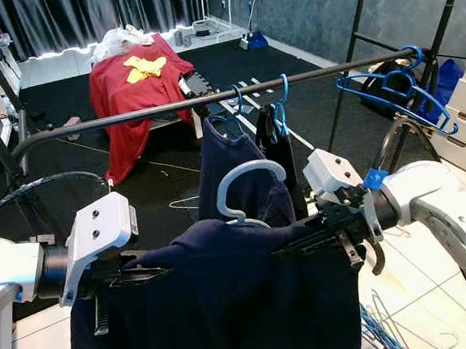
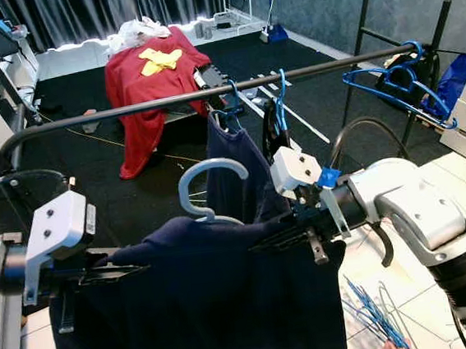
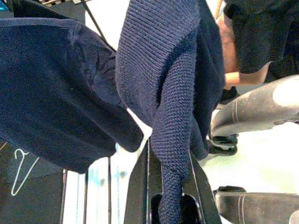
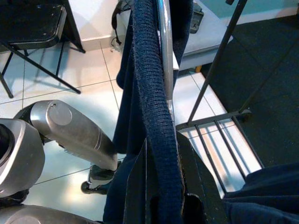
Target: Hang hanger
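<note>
Hanger with navy garment held level between both tools, below and nearer than the rail.

Left eye view: the hanger [image 1: 247, 191] hook rises midway between left tool [image 1: 148, 275] and right tool [image 1: 317, 236]; the rail [image 1: 209, 99] runs parallel to its long axis, above and beyond. Right eye view: same relation; both arms sit equally near. Left wrist view: fingers [image 3: 140, 186] clamped on the navy garment [image 3: 163, 93]. Right wrist view: fingers [image 4: 194, 186] clamped on knit and metal hanger bar.
</note>
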### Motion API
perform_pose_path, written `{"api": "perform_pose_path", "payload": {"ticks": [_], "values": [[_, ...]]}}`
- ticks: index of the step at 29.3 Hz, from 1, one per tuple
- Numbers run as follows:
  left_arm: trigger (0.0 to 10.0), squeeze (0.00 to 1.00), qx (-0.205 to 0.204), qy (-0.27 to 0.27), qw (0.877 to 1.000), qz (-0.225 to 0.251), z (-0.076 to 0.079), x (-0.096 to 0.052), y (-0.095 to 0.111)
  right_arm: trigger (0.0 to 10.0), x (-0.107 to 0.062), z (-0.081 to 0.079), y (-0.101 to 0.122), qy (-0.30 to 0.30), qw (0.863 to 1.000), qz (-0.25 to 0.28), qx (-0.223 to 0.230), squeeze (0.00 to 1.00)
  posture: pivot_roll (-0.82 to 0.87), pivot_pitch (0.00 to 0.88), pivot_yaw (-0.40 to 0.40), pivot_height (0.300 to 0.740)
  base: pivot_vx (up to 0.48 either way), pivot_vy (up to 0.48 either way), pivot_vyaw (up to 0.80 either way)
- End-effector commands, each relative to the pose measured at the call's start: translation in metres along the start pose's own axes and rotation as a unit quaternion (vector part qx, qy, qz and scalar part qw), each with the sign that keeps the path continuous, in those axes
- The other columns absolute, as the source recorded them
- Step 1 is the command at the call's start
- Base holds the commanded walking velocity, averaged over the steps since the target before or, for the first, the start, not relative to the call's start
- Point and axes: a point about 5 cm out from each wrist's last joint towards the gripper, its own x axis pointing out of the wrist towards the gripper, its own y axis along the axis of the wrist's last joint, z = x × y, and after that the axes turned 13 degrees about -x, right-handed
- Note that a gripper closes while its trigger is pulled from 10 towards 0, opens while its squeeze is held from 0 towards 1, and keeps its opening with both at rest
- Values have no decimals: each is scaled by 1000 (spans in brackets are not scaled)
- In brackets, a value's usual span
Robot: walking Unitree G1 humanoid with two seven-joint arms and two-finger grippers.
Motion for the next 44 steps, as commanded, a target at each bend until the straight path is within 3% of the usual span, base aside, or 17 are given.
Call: {"api": "perform_pose_path", "payload": {"ticks": [1, 13, 19, 20, 24, 36, 37, 39, 40, 41, 43, 44], "values": [[10000, 0, 29, -21, 998, 60, 6, -3, 21, 0, 5, -1, -4, -2, 1000, 6, 7, 0, -132, 0, 8, 736, 0, 0, 0], [10000, 0, 10, -39, 994, 106, 12, -7, 26, 0, 1, 1, 1, -7, 1000, 11, -4, 0, -136, 0, 0, 736, 0, 0, 0], [10000, 0, -18, -55, 987, 150, 12, -19, 33, 0, 3, 0, 4, 7, 1000, 17, -8, 0, -135, 0, -8, 736, 0, 0, 0], [10000, 1000, -27, -68, 985, 156, 15, -22, 34, 0, 3, 0, 4, 8, 1000, 17, -7, 0, -134, 0, -8, 736, 0, 0, 0], [10000, 1000, -36, -74, 981, 177, 16, -34, 38, 0, 4, -3, 0, 7, 1000, 17, -1, 0, -134, 0, -6, 736, 0, 0, 0], [10000, 1000, -22, -53, 969, 240, 11, -47, 50, 0, 4, -3, 0, 8, 1000, 18, 0, 0, -137, 0, -8, 736, 0, 0, 0], [10000, 635, -23, -39, 966, 255, 9, -39, 50, 0, 5, -4, 1, 12, 1000, 20, -1, 0, -139, 0, -7, 736, 0, 0, 0], [10000, 635, -23, -39, 966, 255, 9, -39, 50, 0, 5, -4, 1, 12, 1000, 20, -1, 0, -139, 0, -7, 736, 0, 0, 0], [10000, 0, -28, -32, 959, 280, 7, -26, 51, 0, 7, -3, 4, 18, 1000, 24, -5, 0, -147, 0, -8, 736, 0, 0, 0], [10000, 0, -38, -37, 953, 298, 8, -12, 53, 0, 10, -2, 6, 24, 999, 25, -11, 0, -148, 0, -8, 736, 0, 0, 0], [10000, 0, -38, -37, 953, 298, 8, -12, 53, 0, 10, -2, 6, 24, 999, 25, -11, 0, -148, 0, -8, 736, 0, 0, 0], [10000, 0, -46, -43, 948, 312, 9, 0, 55, 0, 14, -2, 10, 30, 999, 29, -17, 0, -145, 0, -9, 736, 0, 0, 0]]}}
